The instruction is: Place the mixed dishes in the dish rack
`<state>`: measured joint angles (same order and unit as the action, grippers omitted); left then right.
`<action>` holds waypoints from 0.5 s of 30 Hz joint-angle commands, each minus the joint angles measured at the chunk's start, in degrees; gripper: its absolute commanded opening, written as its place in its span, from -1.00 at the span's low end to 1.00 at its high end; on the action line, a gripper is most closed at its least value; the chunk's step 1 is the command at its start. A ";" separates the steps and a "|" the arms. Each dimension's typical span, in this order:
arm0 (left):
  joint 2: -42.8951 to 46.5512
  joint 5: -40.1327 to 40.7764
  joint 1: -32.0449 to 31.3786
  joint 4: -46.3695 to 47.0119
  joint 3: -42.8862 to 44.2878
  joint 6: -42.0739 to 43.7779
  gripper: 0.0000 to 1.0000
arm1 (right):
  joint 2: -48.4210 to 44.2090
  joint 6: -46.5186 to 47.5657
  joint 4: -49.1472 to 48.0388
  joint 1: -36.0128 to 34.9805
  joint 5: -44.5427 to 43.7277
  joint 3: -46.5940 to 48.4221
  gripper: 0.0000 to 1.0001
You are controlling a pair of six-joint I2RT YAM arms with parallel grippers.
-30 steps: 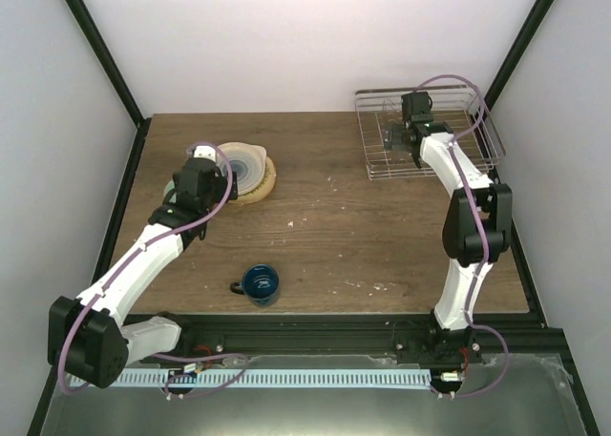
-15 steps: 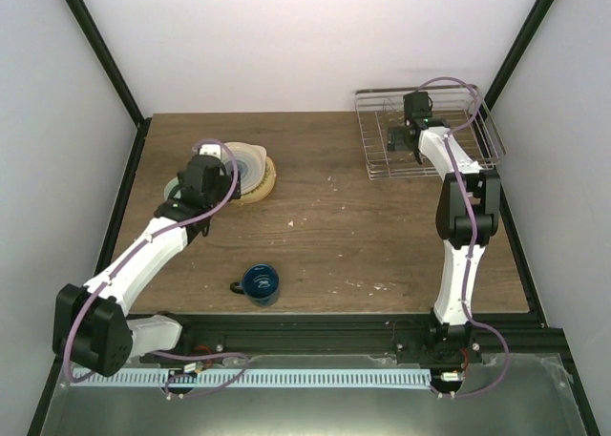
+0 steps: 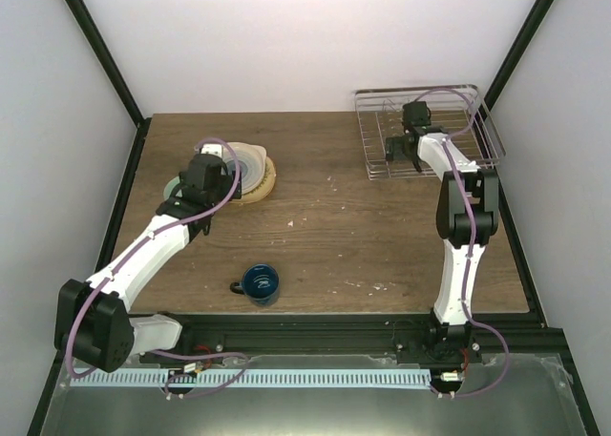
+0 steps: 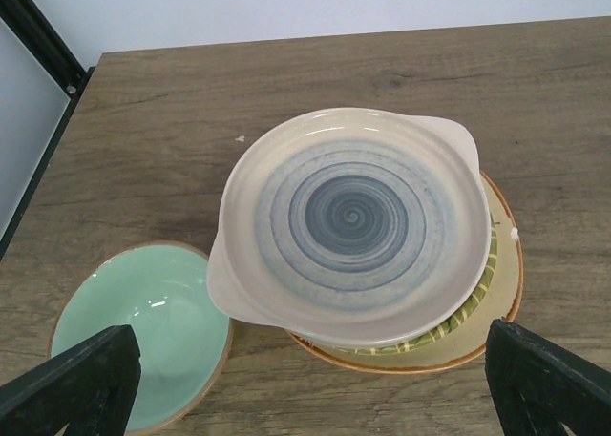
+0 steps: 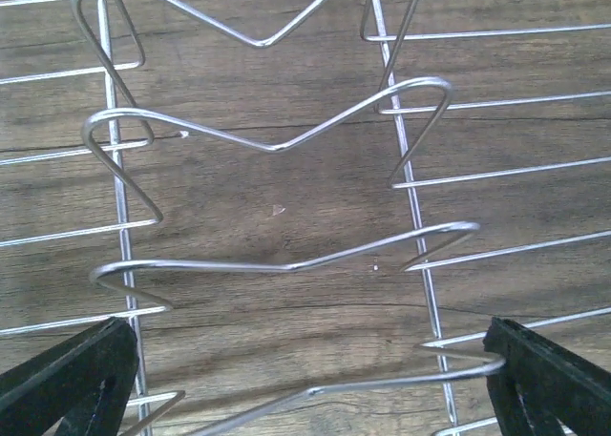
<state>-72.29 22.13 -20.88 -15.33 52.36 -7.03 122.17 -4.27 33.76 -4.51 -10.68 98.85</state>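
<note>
Dish rack (image 3: 377, 140) sits empty far right on the tabletop (image 3: 363, 236), nothing loaded yet. Plates (image 4: 353, 217) and mint bowl (image 4: 143, 331) far left, mug (image 3: 259, 281) up front. Left claw (image 4: 305, 379) gapes over plates, right claw (image 5: 305, 379) gapes over rack.

Brown wooden table (image 3: 325, 236), seemingly crumb-flecked.

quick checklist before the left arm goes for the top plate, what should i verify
1. Left gripper open, holding nothing: ok.
2. Left gripper above the cream ringed plate topping the stack: ok.
3. Mint bowl apart from that plate's lug: cannot tell, they overlap in the wrist view.
4. Right gripper open over the dish rack: ok.
5. Rack tines in the right wrist view free of dishes: ok.
6. Blue mug away from both arms: ok.
</note>
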 commanded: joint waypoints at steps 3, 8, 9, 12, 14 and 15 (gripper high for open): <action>-0.75 -0.66 -0.12 0.53 1.61 0.13 1.00 | -4.02 -3.30 1.29 0.56 3.53 -5.94 1.00; -0.91 -1.20 -0.12 0.51 1.61 0.08 0.99 | -7.77 -5.86 0.98 0.49 5.56 -10.71 1.00; -0.99 -1.21 -0.12 0.53 1.61 0.11 1.00 | -8.61 -6.30 0.90 0.47 6.19 -11.62 1.00; -1.01 -1.49 -0.12 0.60 1.74 0.01 1.00 | -11.29 -7.83 0.90 -0.06 7.44 -14.13 1.00; -1.01 -1.73 -0.12 0.72 1.71 0.00 1.00 | -13.12 -8.24 1.08 -0.90 6.92 -15.77 1.00; -1.01 -1.86 -0.12 0.67 1.77 -0.03 1.00 | -14.02 -8.44 1.12 -1.50 6.26 -16.78 1.00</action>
<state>-72.99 21.23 -20.88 -15.33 52.40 -7.05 111.70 -9.15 31.03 -4.49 -5.74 85.06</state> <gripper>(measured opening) 0.997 0.999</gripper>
